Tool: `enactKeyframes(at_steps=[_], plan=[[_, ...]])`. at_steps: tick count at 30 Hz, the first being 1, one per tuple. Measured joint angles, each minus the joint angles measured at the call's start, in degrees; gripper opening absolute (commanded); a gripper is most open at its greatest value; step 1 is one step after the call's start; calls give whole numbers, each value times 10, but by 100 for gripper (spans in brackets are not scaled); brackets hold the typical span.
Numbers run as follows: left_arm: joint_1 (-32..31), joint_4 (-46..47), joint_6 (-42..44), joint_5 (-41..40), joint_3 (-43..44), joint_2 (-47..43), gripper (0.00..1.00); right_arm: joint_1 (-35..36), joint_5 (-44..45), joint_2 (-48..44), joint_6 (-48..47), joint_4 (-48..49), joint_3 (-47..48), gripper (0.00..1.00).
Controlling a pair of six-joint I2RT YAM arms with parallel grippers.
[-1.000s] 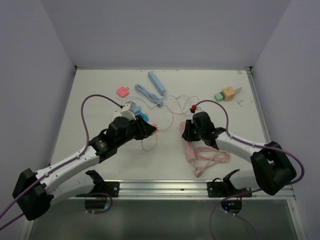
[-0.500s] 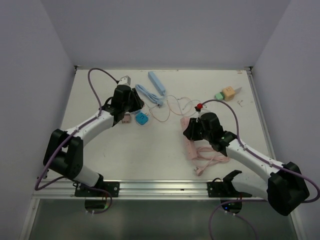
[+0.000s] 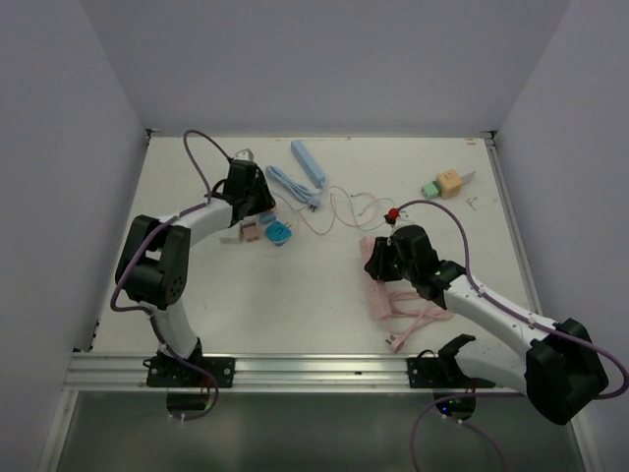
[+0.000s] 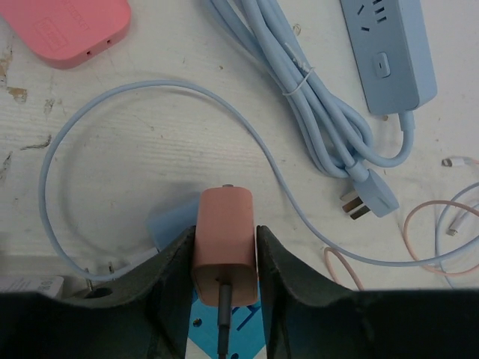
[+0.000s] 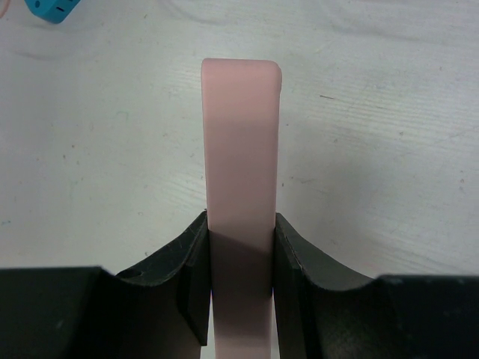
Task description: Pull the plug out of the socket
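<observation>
My left gripper (image 3: pixel 253 226) (image 4: pixel 224 238) is shut on a pink plug (image 4: pixel 224 243), a small rounded block with a dark pin, held just over a blue adapter (image 4: pixel 224 329) at the back left. The plug (image 3: pixel 252 233) is far apart from the pink socket strip (image 3: pixel 377 295). My right gripper (image 3: pixel 377 264) (image 5: pixel 241 223) is shut on that strip (image 5: pixel 241 142), which is held raised over the table, right of centre, with its pink cord coiled beside it.
A light blue power strip (image 3: pixel 308 162) (image 4: pixel 389 52) and its coiled cable (image 4: pixel 299 90) lie at the back. A pink adapter (image 4: pixel 67 30) lies near the plug. Thin pink cable (image 3: pixel 339 208) loops mid-table. Green and orange cubes (image 3: pixel 444 184) sit back right.
My left gripper swung from beside the pink strip to the back left, taking the pink plug away from it. My right gripper stayed clamped on the strip, shifting slightly right.
</observation>
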Motion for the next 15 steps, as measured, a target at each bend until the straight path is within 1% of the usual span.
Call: enactKeyframes(at_steps=[1,3,4,6,7,9,10,11,12,13,14,15], plan=[[0,-1,2,-1,1,0,53,0,2,5,0,0,0,0],[0,-6,5,-1,1,-2,61,0,4,17,2,0,0,0],[-1,-11,6,-1,1,-5,68,0,6,26,4,0,0,0],[-1,-24,8,-3,1,-16,76,0,11,44,9,-1,0,0],[-1,-30,9,-4,1,-26,83,0,15,54,10,-1,0,0],[-1,-40,12,-7,1,-51,89,0,20,73,15,-3,1,0],[-1,-45,13,-9,1,-68,94,0,23,82,17,-4,1,2],[-1,-53,14,-11,2,-87,96,0,26,89,19,-4,2,10],[-1,-60,16,-14,5,-105,97,0,30,97,21,-7,3,25],[-1,-66,17,-15,8,-126,98,0,32,104,24,-13,7,31],[-1,-72,18,-16,10,-146,98,0,34,110,26,-18,11,45],[-1,-78,21,-17,12,-168,98,0,36,114,30,-22,15,52]])
